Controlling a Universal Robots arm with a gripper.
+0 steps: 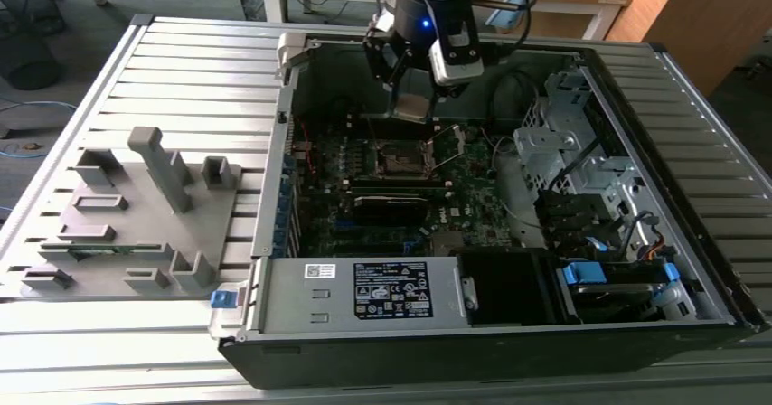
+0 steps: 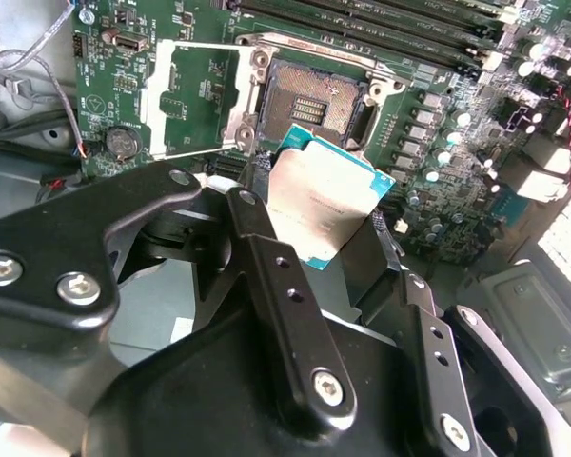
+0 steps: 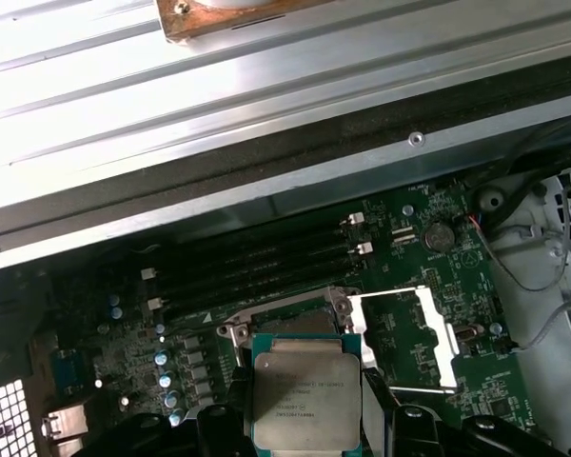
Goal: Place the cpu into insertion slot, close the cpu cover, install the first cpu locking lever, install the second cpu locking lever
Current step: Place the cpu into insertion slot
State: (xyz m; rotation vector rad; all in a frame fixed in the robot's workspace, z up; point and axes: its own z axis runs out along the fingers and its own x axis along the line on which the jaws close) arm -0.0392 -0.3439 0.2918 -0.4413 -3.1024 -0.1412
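You had the cpu [image 3: 306,390] clamped by two opposite edges between the black fingers [image 2: 259,249] of your gripper [image 2: 324,214]. The fingers were closed only as far as the chip's width, with nothing else between them. In the first wrist view its grey metal top faced the camera, ringed by a thin green border.

The chip hung in the air over the board, close to the insertion slot [image 2: 314,100] but not seated in it. In the second wrist view the slot lay bare, its dark contact field showing inside the silvery rim. The cpu cover [image 2: 195,95] stood swung open just beside the slot, and green board showed through its square window.

Around them you had the dark green motherboard [image 2: 428,190]. Long black memory slots [image 3: 257,257] ran along one side of the slot, and a coin battery [image 2: 124,141] sat beyond the open cover.

In the exterior view your arm reached down into the open computer case [image 1: 627,116], which lay on a slatted metal table [image 1: 181,52]. A grey fixture [image 1: 133,215] with upright holders stood right beside the case, on the exterior view's left.
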